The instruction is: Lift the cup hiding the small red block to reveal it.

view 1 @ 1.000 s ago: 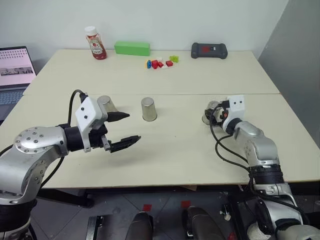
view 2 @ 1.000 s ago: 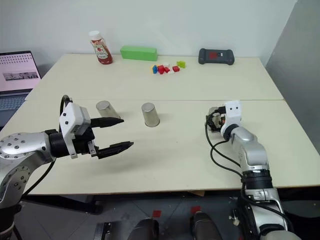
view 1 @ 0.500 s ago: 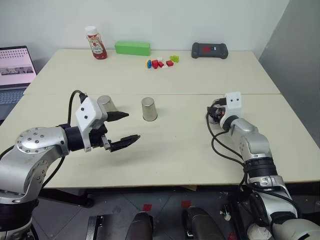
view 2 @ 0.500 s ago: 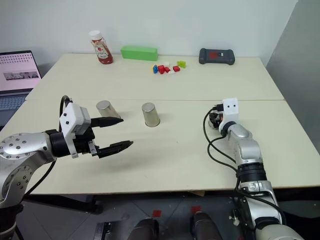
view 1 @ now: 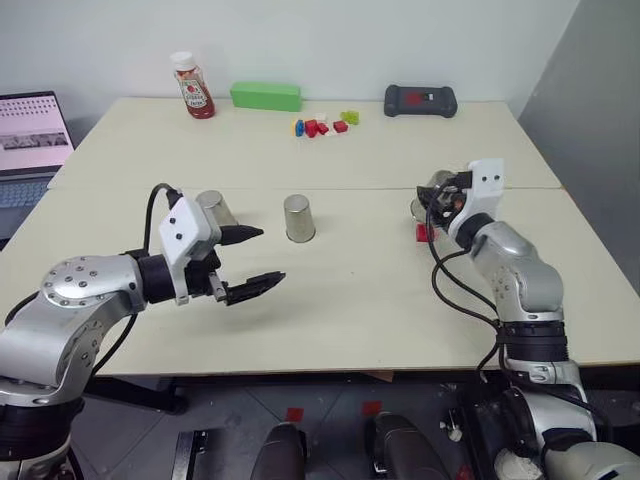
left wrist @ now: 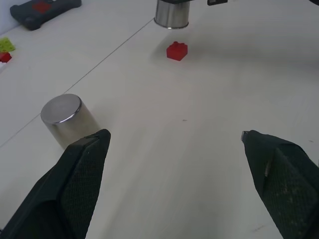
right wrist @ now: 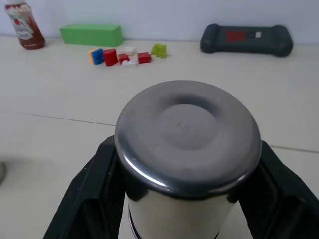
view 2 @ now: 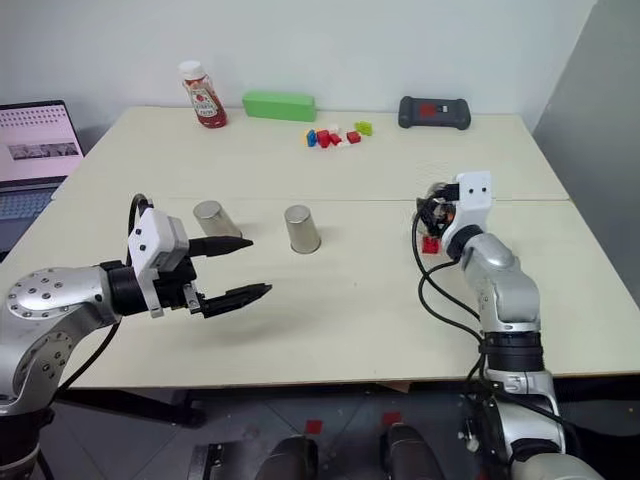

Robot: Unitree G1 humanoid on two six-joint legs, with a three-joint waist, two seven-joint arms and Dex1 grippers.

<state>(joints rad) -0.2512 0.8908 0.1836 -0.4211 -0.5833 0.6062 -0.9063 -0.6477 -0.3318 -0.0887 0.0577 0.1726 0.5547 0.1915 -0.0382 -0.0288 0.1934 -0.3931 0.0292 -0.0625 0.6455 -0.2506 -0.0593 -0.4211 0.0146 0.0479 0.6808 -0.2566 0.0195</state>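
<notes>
My right gripper (view 1: 441, 201) is shut on the cup (right wrist: 187, 130), a silvery metal tumbler held upside down just above the table at the right. Under it the small red block (view 1: 424, 232) lies bare on the tabletop; the left wrist view also shows the block (left wrist: 177, 51) below the raised cup (left wrist: 172, 14). My left gripper (view 1: 268, 256) hovers open over the left side of the table with nothing between its fingers. Two more metal cups stand upside down: one in the middle (view 1: 298, 218) and one just behind the left gripper (view 1: 213, 208).
Along the back edge stand a ketchup bottle (view 1: 190, 87), a green box (view 1: 265, 96), a cluster of coloured bricks (view 1: 320, 126) and a black device (view 1: 418, 100). A laptop (view 1: 30, 140) sits off the table's left side.
The right gripper has shut on the right-hand cup and raised it off the table, uncovering the red block. The left arm has stayed where it was.
</notes>
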